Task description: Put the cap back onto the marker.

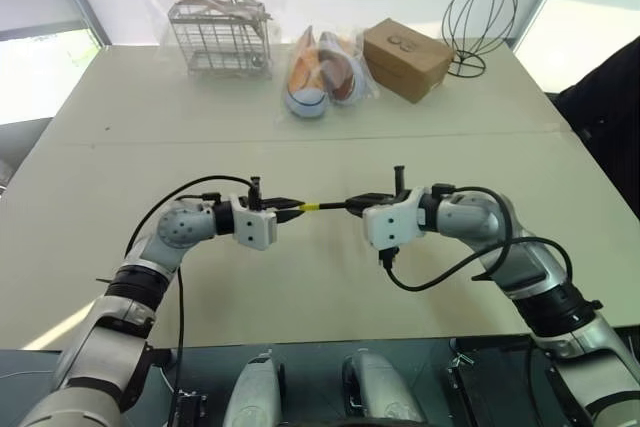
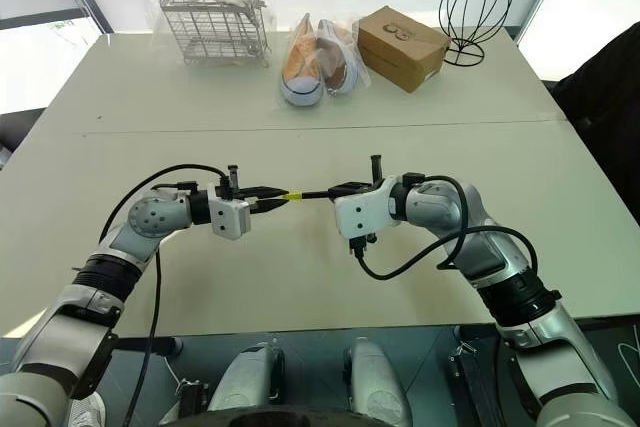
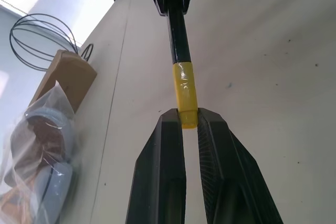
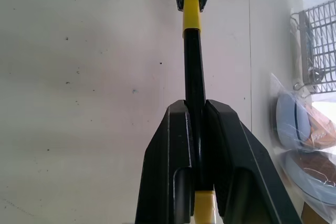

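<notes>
In the left eye view, at mid-frame above the table point(image 1: 120, 167), the left gripper point(image 1: 296, 209) pinches the cap point(image 1: 311, 206) and the right gripper point(image 1: 352, 203) pinches the marker point(image 1: 333, 205), the two meeting in one line between them. The left wrist view shows the cap at centre, its near end clamped between the fingers point(image 3: 163, 166), seated on the black shaft. The right wrist view shows the marker nipped low in frame, the cap at top centre.
</notes>
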Robot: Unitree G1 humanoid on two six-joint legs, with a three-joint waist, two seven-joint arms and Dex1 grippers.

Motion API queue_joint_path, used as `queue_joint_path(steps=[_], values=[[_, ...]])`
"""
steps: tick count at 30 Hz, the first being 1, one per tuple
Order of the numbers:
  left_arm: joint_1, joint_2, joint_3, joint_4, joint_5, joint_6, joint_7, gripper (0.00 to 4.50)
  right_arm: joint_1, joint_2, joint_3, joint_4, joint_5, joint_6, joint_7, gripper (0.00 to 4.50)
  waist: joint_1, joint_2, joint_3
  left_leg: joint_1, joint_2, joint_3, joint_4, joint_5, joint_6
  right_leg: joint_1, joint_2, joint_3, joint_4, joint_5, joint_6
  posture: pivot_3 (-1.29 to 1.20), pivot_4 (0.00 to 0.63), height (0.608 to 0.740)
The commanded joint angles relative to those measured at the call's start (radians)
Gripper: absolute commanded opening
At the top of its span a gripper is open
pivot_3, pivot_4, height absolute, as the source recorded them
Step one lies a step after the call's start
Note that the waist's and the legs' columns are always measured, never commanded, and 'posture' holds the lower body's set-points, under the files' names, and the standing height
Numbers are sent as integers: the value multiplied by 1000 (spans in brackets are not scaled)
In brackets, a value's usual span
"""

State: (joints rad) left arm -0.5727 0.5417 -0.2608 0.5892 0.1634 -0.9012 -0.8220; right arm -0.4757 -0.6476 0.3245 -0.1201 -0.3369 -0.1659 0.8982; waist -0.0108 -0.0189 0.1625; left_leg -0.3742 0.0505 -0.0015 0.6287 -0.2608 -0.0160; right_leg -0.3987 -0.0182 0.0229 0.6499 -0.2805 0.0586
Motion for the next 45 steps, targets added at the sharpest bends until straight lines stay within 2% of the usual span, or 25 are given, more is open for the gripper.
queue_joint_path(steps=[1,18,23,27,31,36,43,45], values=[[-61,-29,8,-32,-27,-36,35,38,-12,28,39,-29,29,-47,17,0,0,0,0,0,0,0,0,0,0,0,0,0,0,0,0,0,150,740],[-55,-29,9,-33,-21,-35,40,38,-6,31,32,-27,15,-40,12,0,0,0,0,0,0,0,0,0,0,0,0,0,0,0,0,0,150,740],[-57,-25,2,-27,-27,-26,20,2341,-2,30,29,-28,15,-41,12,0,0,0,0,0,0,0,0,0,0,0,0,0,0,0,0,0,150,740],[-53,-21,4,-27,-31,-31,18,4472,1,25,27,-28,16,-43,11,0,0,0,0,0,0,0,0,0,0,0,0,0,0,0,0,0,150,740],[-29,1,19,-52,-52,-26,15,4472,10,14,18,-26,17,-39,10,0,-1,0,0,0,0,0,0,0,0,0,0,0,0,0,0,0,150,740],[59,82,49,-143,-135,13,-16,4472,32,-9,-17,-14,27,-2,-5,0,-1,0,0,1,0,0,0,0,0,0,0,0,0,0,0,0,150,740],[216,205,119,-285,-233,154,-43,4472,76,-42,-77,3,61,42,-26,0,1,0,0,1,1,0,0,0,0,1,-1,0,1,0,0,0,150,740],[271,221,177,-326,-272,273,-10,4472,96,-27,-124,9,103,121,-44,0,0,0,0,1,1,0,0,0,0,1,-1,0,1,0,0,0,150,740]])
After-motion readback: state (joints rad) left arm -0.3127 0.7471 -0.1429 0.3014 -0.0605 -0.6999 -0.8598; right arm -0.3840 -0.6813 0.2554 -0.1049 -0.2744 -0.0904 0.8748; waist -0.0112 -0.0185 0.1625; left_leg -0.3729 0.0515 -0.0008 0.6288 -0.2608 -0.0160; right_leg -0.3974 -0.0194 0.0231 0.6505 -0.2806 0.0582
